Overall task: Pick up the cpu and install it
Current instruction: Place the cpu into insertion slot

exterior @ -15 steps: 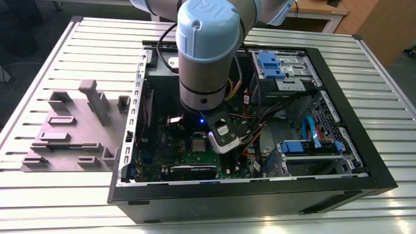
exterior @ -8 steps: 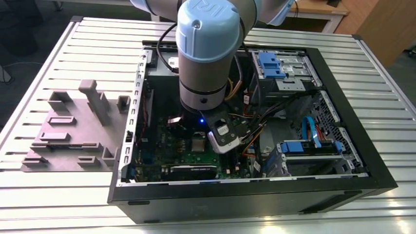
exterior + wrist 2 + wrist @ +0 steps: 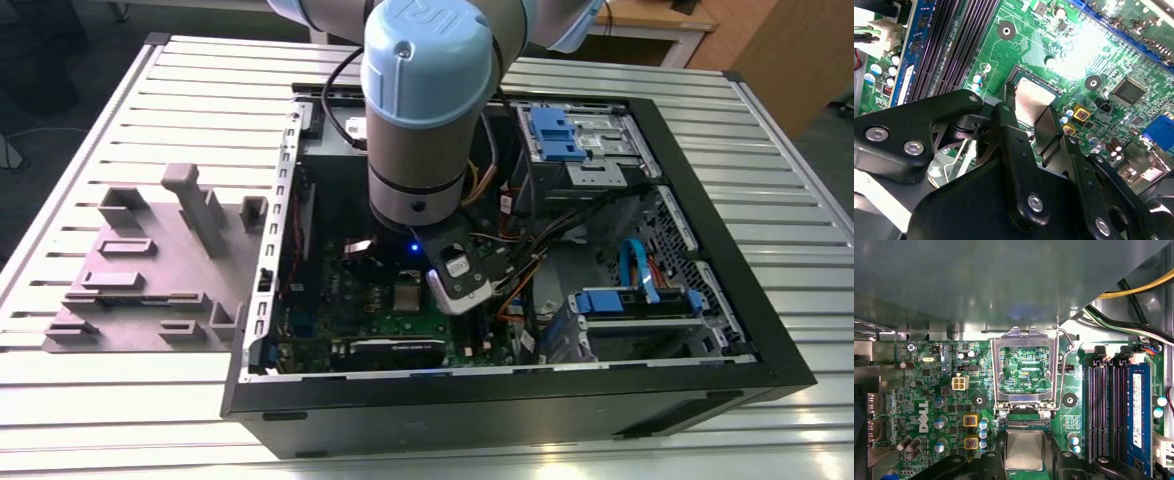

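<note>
In the second wrist view, glare whitens the motherboard [image 3: 1069, 50].

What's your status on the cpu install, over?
Gripper down inside the black computer case, right at the small flat silvery square cpu. Cpu at the green motherboard, seating unconfirmed. Hinged metal socket frame swung open, off the cpu.

Your arm [image 3: 430, 110] stands almost upright in the exterior view, its thick grey and pale-blue joint on top and the segment under it pointing straight down; the wrist [image 3: 416, 225] sits low beneath it, with a small blue light [image 3: 415, 246] glowing at its lower edge; a white-and-black module [image 3: 461, 280] juts from the wrist toward the exterior view's right; in the second wrist view your gripper [image 3: 1029, 107] shows black linkage bars [image 3: 1019, 165] pinned with silver screws, reaching away from the camera; you cannot judge whether it is clamped or spread.
</note>
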